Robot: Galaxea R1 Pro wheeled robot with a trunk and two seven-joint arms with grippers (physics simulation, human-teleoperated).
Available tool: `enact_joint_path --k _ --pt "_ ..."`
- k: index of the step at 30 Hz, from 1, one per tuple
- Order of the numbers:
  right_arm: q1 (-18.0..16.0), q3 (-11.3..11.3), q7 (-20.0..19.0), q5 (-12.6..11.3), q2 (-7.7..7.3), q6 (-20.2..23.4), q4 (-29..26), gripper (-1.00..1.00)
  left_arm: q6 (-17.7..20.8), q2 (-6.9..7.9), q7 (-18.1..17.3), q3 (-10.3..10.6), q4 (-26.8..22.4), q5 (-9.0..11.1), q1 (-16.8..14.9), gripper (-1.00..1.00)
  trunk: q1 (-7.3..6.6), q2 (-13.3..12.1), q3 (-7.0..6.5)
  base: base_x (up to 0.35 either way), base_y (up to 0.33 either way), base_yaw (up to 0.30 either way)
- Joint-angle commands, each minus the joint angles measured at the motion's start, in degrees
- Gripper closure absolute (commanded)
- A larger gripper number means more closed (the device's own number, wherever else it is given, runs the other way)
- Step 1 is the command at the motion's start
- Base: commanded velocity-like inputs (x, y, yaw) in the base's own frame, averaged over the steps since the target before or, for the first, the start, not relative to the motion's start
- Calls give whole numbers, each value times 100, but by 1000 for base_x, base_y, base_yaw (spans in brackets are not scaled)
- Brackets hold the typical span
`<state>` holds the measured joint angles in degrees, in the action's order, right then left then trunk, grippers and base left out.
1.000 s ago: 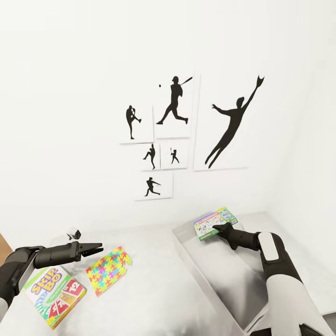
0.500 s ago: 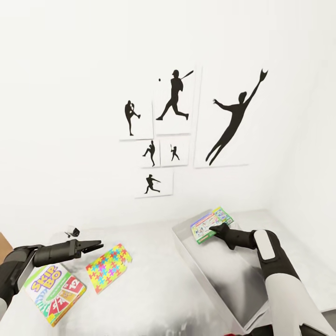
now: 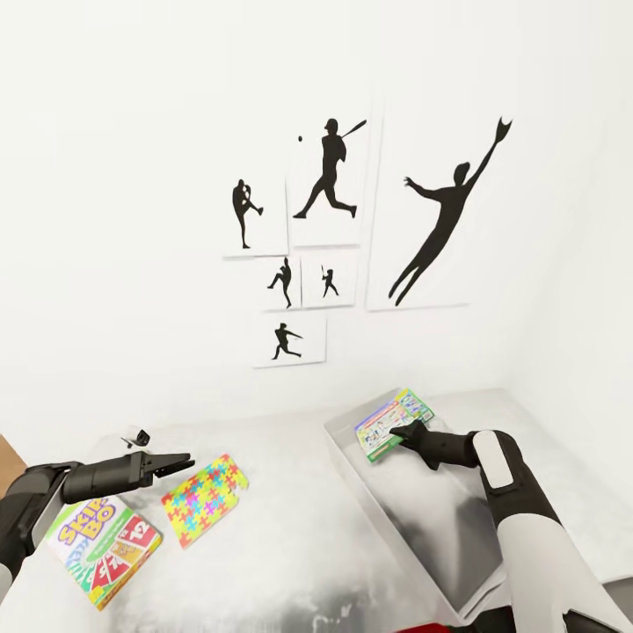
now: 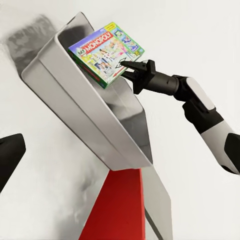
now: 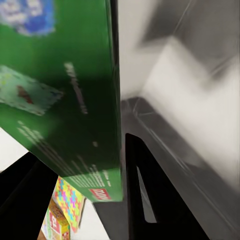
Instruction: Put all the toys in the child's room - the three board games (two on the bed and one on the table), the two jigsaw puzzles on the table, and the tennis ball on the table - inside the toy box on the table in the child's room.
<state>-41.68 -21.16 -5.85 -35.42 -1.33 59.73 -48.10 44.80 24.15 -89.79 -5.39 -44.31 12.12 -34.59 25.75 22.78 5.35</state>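
My right gripper [image 3: 402, 432] is shut on the edge of a green Monopoly board game [image 3: 391, 422], holding it tilted over the far end of the light-grey toy box [image 3: 352, 479]. The left wrist view shows the same game [image 4: 105, 50] above the toy box wall [image 4: 75, 95], with the right gripper [image 4: 127, 67] shut on it. In the right wrist view the game's green side [image 5: 65, 100] sits between the fingers [image 5: 150, 200]. A Skip-Bo board game [image 3: 104, 549] and a jigsaw puzzle [image 3: 204, 498] lie on the table [image 3: 290, 545]. My left gripper [image 3: 180, 463] hovers open and empty beside the puzzle.
Black silhouette pictures [image 3: 330, 220] hang on the white wall behind the table. A small black-and-white object [image 3: 138, 437] sits near the table's back left. A red chair [image 4: 120, 210] stands below the toy box's near end. The toy box floor [image 3: 440, 527] is bare.
The camera has tilted slightly, shifting the wall pictures upward. My right gripper has carried the Monopoly game a little left and lower over the toy box. The left gripper has hardly moved.
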Motion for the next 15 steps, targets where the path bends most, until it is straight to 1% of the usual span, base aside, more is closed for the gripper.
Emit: enact_joint_path --k 1,8,15 --pt "-7 -18 -62 53 2 27 0 100 60 2 -21 2 -15 2 -4 -100 3 14 23 0 0 0" --pt "-14 -17 -73 47 18 27 -2 100 63 2 -21 3 -58 6 4 -100 3 14 88 0 0 0" --pt "-37 -19 -82 45 79 27 1 100 62 2 -21 3 -60 4 4 -100 3 14 153 0 0 0"
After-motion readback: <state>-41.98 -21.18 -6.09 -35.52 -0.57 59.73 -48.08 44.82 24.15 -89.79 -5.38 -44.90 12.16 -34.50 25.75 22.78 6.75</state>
